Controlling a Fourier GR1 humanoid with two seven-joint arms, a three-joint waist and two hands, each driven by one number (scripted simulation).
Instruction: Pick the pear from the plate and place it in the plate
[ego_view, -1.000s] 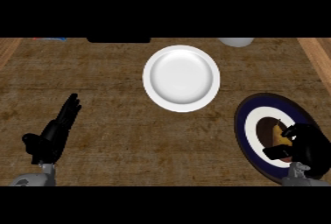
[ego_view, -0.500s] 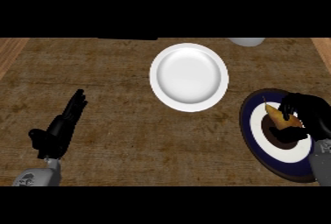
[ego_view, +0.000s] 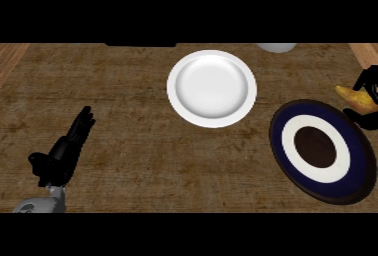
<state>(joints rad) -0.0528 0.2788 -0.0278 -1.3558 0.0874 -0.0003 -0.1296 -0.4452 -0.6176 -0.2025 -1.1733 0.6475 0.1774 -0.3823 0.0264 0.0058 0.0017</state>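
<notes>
Holding the pear (ego_view: 356, 98), the right hand (ego_view: 367, 86) shows at the view's right edge, just beyond the upper right rim of the dark blue plate (ego_view: 284, 131); its fingers are curled round the yellow-brown fruit, which is lifted clear of that plate. The dark blue plate, with a white ring and dark centre, lies on the brown wooden surface (ego_view: 133, 75). A white plate (ego_view: 212, 88) lies up and to the left of the dark blue plate, apart from it. Well to the left of the dark blue plate, the left hand (ego_view: 65, 150) rests with fingers straight and together.
</notes>
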